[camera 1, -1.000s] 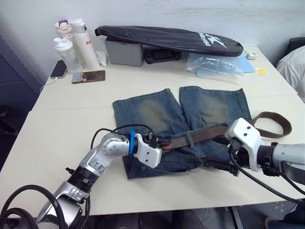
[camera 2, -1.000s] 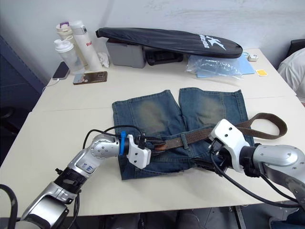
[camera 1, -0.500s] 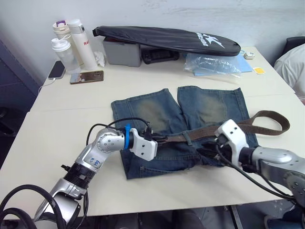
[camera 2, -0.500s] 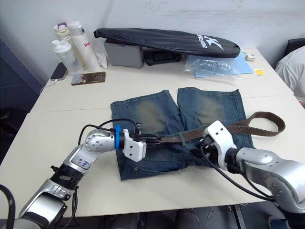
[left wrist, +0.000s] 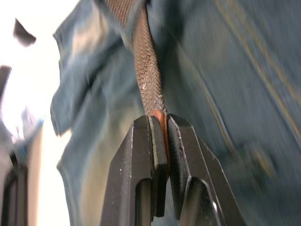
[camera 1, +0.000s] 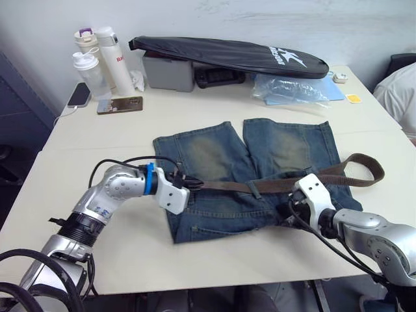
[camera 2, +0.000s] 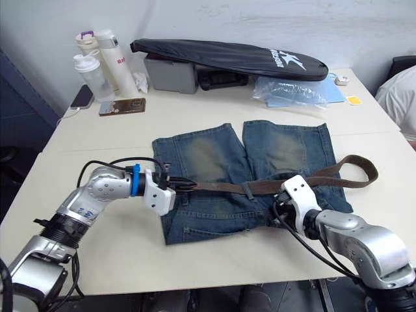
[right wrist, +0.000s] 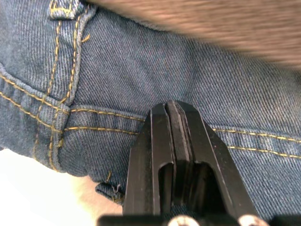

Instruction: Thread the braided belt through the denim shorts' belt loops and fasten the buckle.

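- Left end effector [left wrist: 160, 127] is clamped tight on the tapered tip of the braided belt [camera 1: 260, 187]; you can see the orange-brown tip pinched between its two black fingers [left wrist: 141, 160] in the left wrist view
- Right end effector [right wrist: 171, 115] has its fingers pressed together with nothing between them, tips resting against the waistband denim just under the belt
- You'll find the denim shorts [camera 1: 214, 156] flat on the desk [camera 1: 97, 149] in the middle of the frame, legs toward the top; the belt crosses them from centre left to right, passes under one of the belt loops [camera 1: 257, 188] near the middle, and curls into an open loop at the right edge [camera 1: 370, 170]
- I can't make out the buckle in these views
- Expect the belt to behave as a limp, woven strap: light and grippy, so it will drag the loop and bunch the soft denim as you pull. Hold it by the stiffer tip, as now, and pin the waistband close to the loop you are feeding
- Readable writing is scarce: the black racket cover [camera 1: 227, 52] at the top carries a white logo I can't read, and the white bottle [camera 1: 112, 55] at upper left shows red letters beginning "Ra"
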Robot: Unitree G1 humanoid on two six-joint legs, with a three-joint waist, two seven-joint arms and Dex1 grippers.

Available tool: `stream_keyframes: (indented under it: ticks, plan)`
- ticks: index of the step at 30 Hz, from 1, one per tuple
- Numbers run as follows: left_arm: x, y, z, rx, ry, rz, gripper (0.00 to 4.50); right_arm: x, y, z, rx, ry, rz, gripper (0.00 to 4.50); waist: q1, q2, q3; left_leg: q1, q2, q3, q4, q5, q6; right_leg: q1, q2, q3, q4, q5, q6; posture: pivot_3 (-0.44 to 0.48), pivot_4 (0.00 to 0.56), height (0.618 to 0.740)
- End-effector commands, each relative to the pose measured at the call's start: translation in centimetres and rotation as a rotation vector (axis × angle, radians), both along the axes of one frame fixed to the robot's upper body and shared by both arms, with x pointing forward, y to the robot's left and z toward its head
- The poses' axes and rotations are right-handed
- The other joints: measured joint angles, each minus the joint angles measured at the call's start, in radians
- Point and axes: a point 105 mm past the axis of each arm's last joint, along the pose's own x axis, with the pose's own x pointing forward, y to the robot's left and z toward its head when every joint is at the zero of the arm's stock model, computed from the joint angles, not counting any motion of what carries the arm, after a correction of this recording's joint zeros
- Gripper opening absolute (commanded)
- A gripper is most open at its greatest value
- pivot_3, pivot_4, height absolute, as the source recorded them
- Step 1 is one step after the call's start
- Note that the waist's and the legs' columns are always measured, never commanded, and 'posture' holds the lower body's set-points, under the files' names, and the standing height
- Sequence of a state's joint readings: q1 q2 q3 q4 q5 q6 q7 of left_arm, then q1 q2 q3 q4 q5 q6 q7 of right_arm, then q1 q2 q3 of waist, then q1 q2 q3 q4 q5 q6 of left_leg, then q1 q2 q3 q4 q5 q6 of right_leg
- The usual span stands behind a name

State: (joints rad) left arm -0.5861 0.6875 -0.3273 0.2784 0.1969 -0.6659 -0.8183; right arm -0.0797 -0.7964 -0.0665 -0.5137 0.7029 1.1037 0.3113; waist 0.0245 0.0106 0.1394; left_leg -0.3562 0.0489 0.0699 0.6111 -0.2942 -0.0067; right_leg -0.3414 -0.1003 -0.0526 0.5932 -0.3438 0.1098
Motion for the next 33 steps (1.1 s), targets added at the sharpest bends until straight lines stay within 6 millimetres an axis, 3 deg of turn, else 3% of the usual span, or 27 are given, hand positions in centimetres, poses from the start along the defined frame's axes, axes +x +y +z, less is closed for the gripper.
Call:
stream_keyframes:
  ticks: [1,6,9,11,12,16,17,19,22,25,32,33]
  plan:
    - [0.4,0.7,1.1,-0.028,-0.024,0.021,0.00,-0.2,-1.9,-1.3,-0.053,0.047,-0.082,0.05,0.000,0.000,0.000,0.000,0.000,0.000,0.000,0.000,0.000,0.000,-0.001,0.000,0.000,0.000,0.000,0.000,0.150,0.740]
    - [-0.4,0.8,0.6,-0.124,0.144,0.036,0.00,-0.2,-1.4,-0.9,-0.036,0.033,-0.075,0.05,-0.002,0.000,0.000,-0.001,0.000,0.000,0.000,-0.001,0.001,0.000,-0.002,0.002,0.000,0.000,0.000,0.000,0.150,0.740]
    - [-1.3,0.5,1.3,-0.214,0.246,0.007,1.19,0.1,-1.4,0.0,-0.020,0.003,-0.069,0.00,-0.002,-0.001,0.000,-0.001,0.000,-0.001,0.000,-0.001,0.001,0.000,-0.002,0.002,0.000,0.000,0.000,0.000,0.150,0.740]
    - [-1.6,0.6,1.9,-0.264,0.314,0.000,2.31,0.2,-1.5,0.8,-0.015,-0.018,-0.058,0.00,-0.001,-0.001,0.000,-0.002,0.000,-0.002,0.001,-0.001,0.001,0.000,-0.003,0.002,0.000,0.000,0.000,0.000,0.150,0.740]
    - [-1.7,1.0,2.2,-0.275,0.351,0.007,2.50,0.1,-1.5,1.2,-0.016,-0.027,-0.048,0.00,-0.001,-0.001,0.000,-0.002,-0.001,-0.002,0.001,-0.001,0.001,0.000,-0.003,0.002,0.000,0.000,0.000,0.000,0.150,0.740]
    - [-1.8,3.9,1.9,-0.253,0.526,0.090,4.20,-0.3,-1.0,3.8,-0.012,-0.092,0.050,0.00,-0.005,0.001,0.000,-0.003,-0.001,-0.002,0.001,0.000,0.001,-0.001,-0.003,0.002,0.000,0.000,0.000,0.000,0.150,0.740]
    - [-1.7,5.1,1.8,-0.251,0.572,0.133,4.42,-0.3,-1.0,4.7,-0.018,-0.120,0.076,0.00,-0.006,0.001,0.000,-0.003,-0.001,-0.002,0.000,-0.001,0.001,-0.001,-0.002,0.001,0.000,0.000,0.000,0.000,0.150,0.740]
    - [-1.6,7.1,1.6,-0.246,0.630,0.201,4.42,-0.5,-0.3,6.5,-0.034,-0.186,0.169,0.00,-0.015,0.003,0.001,-0.003,0.000,-0.001,0.000,-0.001,0.001,-0.002,0.000,0.000,0.000,0.000,-0.001,0.000,0.150,0.740]
    - [-1.8,8.0,1.6,-0.276,0.709,0.235,4.42,-1.2,1.2,8.1,-0.022,-0.224,0.300,0.00,-0.025,0.003,0.002,-0.002,0.001,-0.001,-0.002,-0.001,0.002,-0.003,0.002,0.000,0.000,-0.001,-0.002,0.000,0.150,0.740]
    - [-1.9,8.0,1.7,-0.307,0.772,0.253,4.50,-2.4,3.2,8.3,-0.074,-0.214,0.481,0.93,-0.027,0.003,0.002,-0.002,0.002,-0.002,-0.002,-0.001,0.001,-0.003,0.002,0.001,0.000,-0.001,-0.002,0.000,0.150,0.740]
    - [-2.2,6.5,2.7,-0.399,0.859,0.247,4.50,-3.3,6.8,6.4,-0.274,-0.260,0.760,4.17,-0.029,0.001,0.003,-0.003,0.000,-0.002,-0.001,-0.002,0.000,-0.002,-0.005,0.003,-0.001,-0.001,-0.002,0.000,0.150,0.740]
    - [-2.2,6.3,2.7,-0.400,0.860,0.249,4.50,-3.5,7.2,6.0,-0.286,-0.258,0.789,4.44,-0.029,0.001,0.003,-0.003,0.000,-0.002,-0.001,-0.002,0.000,-0.003,-0.006,0.003,-0.001,-0.001,-0.002,0.000,0.150,0.740]
